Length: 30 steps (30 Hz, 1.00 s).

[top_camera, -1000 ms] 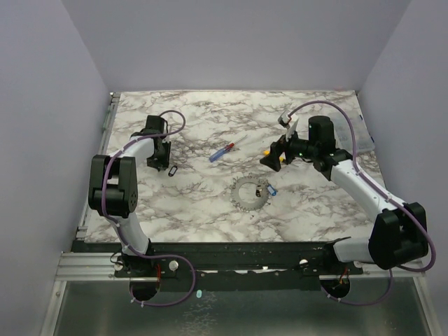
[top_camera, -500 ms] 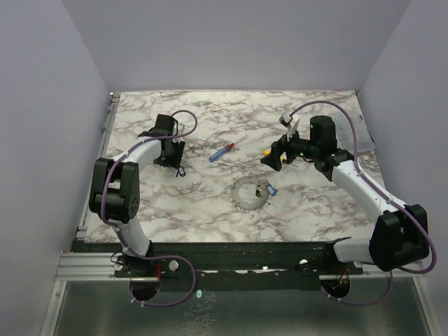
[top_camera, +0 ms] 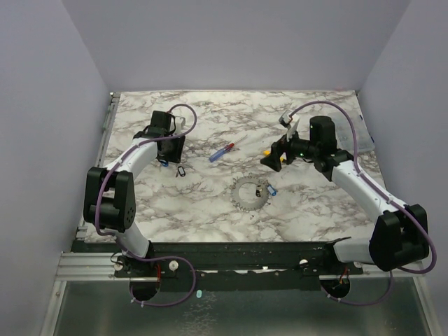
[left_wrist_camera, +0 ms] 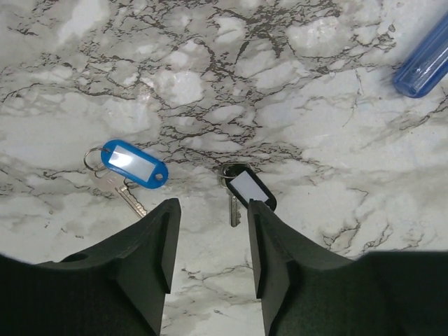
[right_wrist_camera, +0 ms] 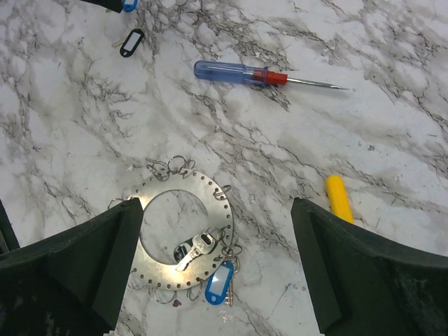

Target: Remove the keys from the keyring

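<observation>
The keyring (top_camera: pixel 250 190) lies flat on the desk (top_camera: pixel 210 210), nearest the arm bases and a little right of centre. A blue-tag key (right_wrist_camera: pixel 218 281) hangs on its small split rings at the right rim. A silver key (right_wrist_camera: pixel 192 250) on the same cluster lies across the ring's hole.

Farther back on the left, two loose keys lie on the marble well apart from the keyring: a black-tag key (left_wrist_camera: pixel 248 187) and, beside it, a loose blue key (left_wrist_camera: pixel 133 164) with a white label. The left gripper (left_wrist_camera: pixel 208 259) is over them, fingers spread and holding nothing. In its wrist view both tags lie just ahead of the fingertips.

The right gripper (right_wrist_camera: pixel 217 210) is above the desk behind the keyring, spread wide and empty. The ring shows between its fingers, untouched.

A yellow stick (right_wrist_camera: pixel 339 198) lies just beside the right finger. Beyond the ring, near the middle of the desk, lies a screwdriver (top_camera: pixel 222 151) with a blue handle and red collar.
</observation>
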Each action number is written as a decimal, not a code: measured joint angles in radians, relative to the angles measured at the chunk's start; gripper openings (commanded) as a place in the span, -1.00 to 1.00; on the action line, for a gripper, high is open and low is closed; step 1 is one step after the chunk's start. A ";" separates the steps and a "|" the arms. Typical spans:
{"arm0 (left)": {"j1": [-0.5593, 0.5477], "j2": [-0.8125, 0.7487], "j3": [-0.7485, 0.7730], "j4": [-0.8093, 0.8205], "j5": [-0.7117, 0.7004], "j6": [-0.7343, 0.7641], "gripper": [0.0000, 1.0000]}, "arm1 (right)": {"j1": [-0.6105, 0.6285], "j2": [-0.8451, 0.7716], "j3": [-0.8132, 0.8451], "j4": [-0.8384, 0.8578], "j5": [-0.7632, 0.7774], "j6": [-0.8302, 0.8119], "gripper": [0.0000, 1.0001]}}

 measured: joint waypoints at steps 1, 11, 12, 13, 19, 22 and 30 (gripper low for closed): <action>0.000 0.000 0.000 0.000 0.012 0.006 0.13 | -0.002 0.000 0.000 -0.001 -0.003 0.000 1.00; 0.028 -0.010 0.052 -0.033 0.080 0.066 0.98 | -0.154 0.022 0.002 -0.025 -0.088 0.046 1.00; 0.037 -0.010 0.072 -0.037 0.082 0.073 0.98 | -0.176 0.025 0.004 -0.027 -0.094 0.051 1.00; 0.052 -0.010 0.107 -0.046 0.086 0.082 0.98 | -0.199 0.027 0.008 -0.031 -0.100 0.058 1.00; 0.177 -0.002 0.308 -0.077 0.138 0.110 0.98 | -0.354 0.053 0.061 -0.037 -0.132 0.093 1.00; 0.249 0.012 0.375 -0.076 0.148 0.118 0.98 | -0.431 0.074 0.088 -0.037 -0.130 0.103 1.00; 0.326 0.048 0.381 -0.073 0.147 0.118 0.98 | -0.503 0.116 0.092 -0.035 -0.064 0.105 1.00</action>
